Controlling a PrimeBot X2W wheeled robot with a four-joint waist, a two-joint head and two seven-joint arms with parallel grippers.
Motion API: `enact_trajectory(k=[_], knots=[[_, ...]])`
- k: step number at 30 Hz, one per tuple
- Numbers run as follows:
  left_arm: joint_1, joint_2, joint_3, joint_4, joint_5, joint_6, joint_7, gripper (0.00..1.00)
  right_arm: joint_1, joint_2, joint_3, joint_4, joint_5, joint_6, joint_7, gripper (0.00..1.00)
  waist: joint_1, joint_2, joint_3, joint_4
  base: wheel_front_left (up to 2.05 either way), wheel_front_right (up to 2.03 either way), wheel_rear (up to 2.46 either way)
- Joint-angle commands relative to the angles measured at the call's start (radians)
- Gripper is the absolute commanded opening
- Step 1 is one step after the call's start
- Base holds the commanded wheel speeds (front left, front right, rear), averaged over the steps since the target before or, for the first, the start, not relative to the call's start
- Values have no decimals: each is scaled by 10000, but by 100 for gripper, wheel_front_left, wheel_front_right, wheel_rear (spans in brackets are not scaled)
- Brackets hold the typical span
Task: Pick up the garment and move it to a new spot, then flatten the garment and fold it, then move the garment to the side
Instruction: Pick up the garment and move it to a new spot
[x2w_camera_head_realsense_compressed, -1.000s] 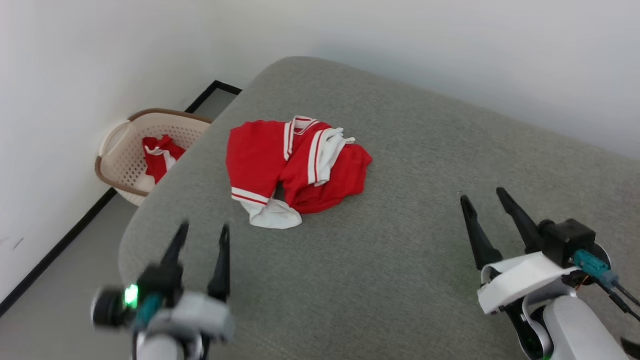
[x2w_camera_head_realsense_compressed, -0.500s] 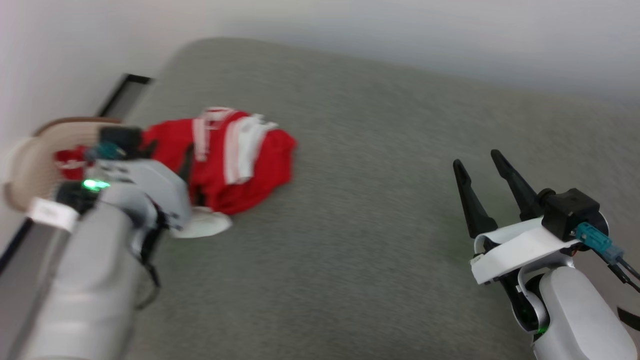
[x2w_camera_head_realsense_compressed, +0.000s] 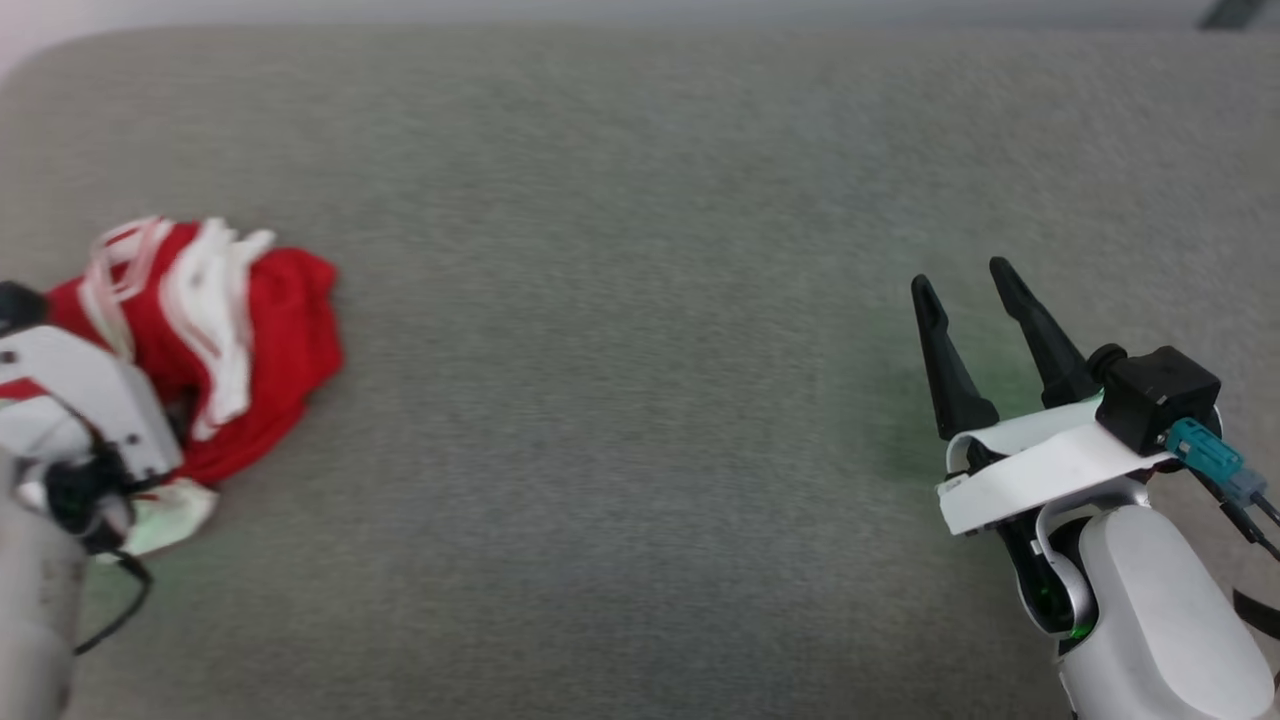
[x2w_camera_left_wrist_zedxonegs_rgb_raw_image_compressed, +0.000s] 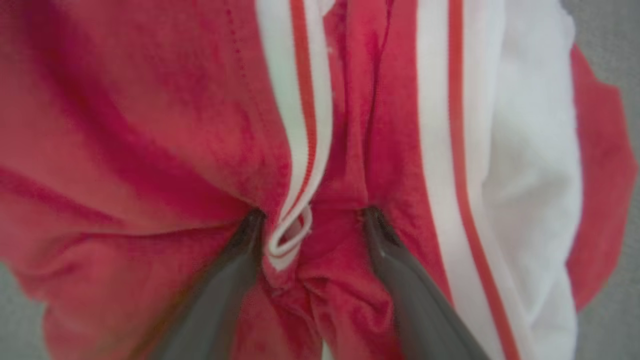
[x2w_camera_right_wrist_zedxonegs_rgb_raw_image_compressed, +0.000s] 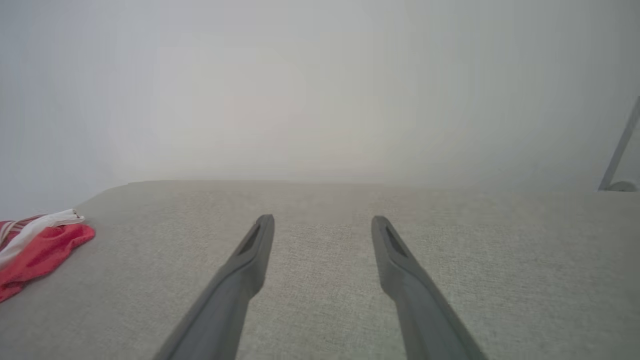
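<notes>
Grey upholstered cushion (x2w_camera_head_realsense_compressed: 640, 300), red shirt (x2w_camera_head_realsense_compressed: 270, 330) bunched far left. Left gripper (x2w_camera_left_wrist_zedxonegs_rgb_raw_image_compressed: 312, 215) jaws spread, tips sunk astride striped trim (x2w_camera_left_wrist_zedxonegs_rgb_raw_image_compressed: 300, 150) fold; close deep, grab multiple layers imo. Right gripper (x2w_camera_head_realsense_compressed: 960, 275) spread, idle.

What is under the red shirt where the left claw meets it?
The left claw, open, presses into the red shirt, with a striped fold between its jaws. Grey cushion shows around the shirt; whatever lies directly beneath is covered.

Grey fabric surface (x2w_camera_head_realsense_compressed: 640, 400), pale wall (x2w_camera_right_wrist_zedxonegs_rgb_raw_image_compressed: 320, 90)
</notes>
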Motion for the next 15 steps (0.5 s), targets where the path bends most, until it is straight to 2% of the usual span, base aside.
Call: enact_trajectory(k=[1,4,5,6,7,8,9,15], knots=[[233,-158,-88,150,-139,-14,129,100,-121,34,-51,-66,-26,-14,-3,100,0,-1,941,-971,0,0,0],[425,-386,-213,304,-342,-22,218,100,-105,19,-77,-129,-44,-14,-3,100,0,-1,1046,-1024,0,0,0],[463,-458,-258,342,-394,-25,190,93,-112,25,-83,-135,-61,-14,-3,100,0,-1,1062,-1028,0,0,0],[496,-530,-307,378,-442,-25,179,64,-131,41,-84,-130,-67,-14,-3,100,0,-1,1063,-1028,0,0,0],[518,-592,-361,387,-500,-29,129,51,-149,58,-92,-121,-85,-14,-3,100,0,-1,1038,-1014,0,0,0],[531,-594,-365,428,-513,-32,-27,17,-155,78,-93,-121,-102,-14,-3,100,0,-1,995,-987,0,0,0],[525,-542,-382,450,-480,-32,-221,0,-160,101,-91,-123,-114,-14,-3,100,0,-1,942,-955,0,0,0],[199,-79,-186,462,-543,-25,-1676,0,25,186,-79,-1,-72,-14,-3,100,0,-1,286,-738,0,0,0]])
